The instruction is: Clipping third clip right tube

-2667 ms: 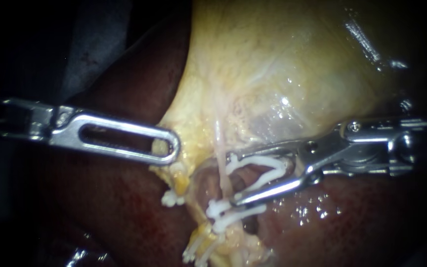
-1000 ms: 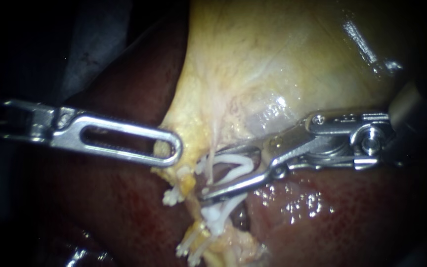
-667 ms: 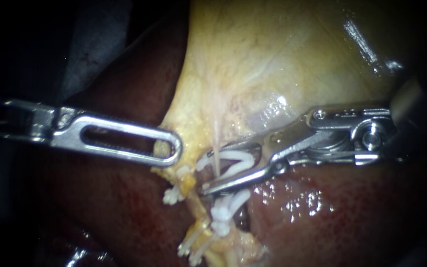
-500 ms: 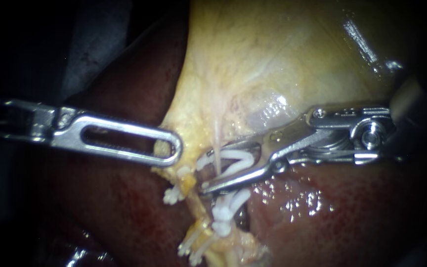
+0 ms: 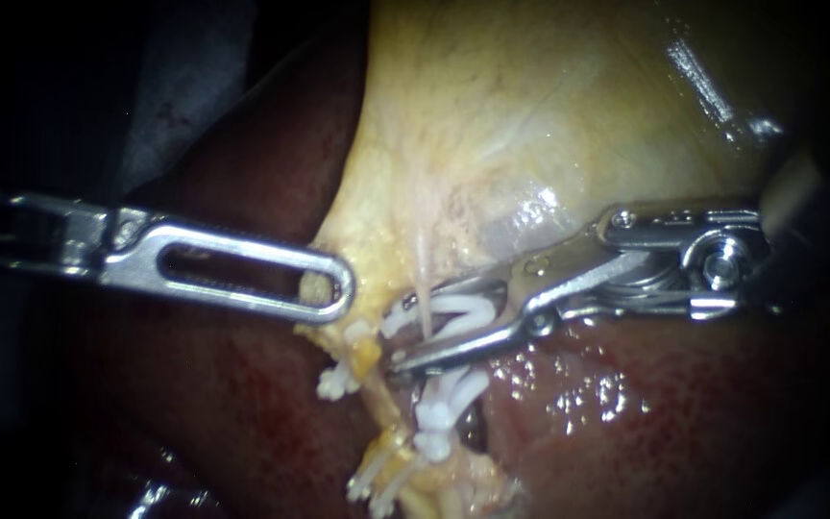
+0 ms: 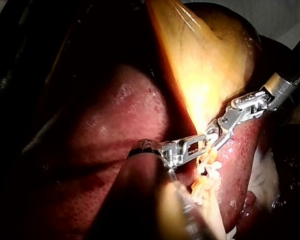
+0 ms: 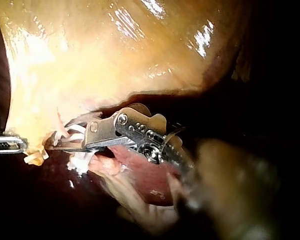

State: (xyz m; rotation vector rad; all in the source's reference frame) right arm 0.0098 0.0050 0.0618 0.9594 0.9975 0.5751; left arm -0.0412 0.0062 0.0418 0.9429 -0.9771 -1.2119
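Surgical lab setting, seemingly, liver (image 5: 242, 384) and gallbladder (image 5: 530, 115) lying exposed

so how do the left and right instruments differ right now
The left instrument has slotted jaws shut on the gallbladder edge; the right instrument has solid jaws standing apart. The left instrument holds tissue; the right instrument holds a white clip astride the tube. Both are shiny metal.

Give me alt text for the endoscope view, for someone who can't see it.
The right instrument holds an open white clip around a thin tube below the gallbladder. The left instrument grips the gallbladder's edge; the liver lies beneath.
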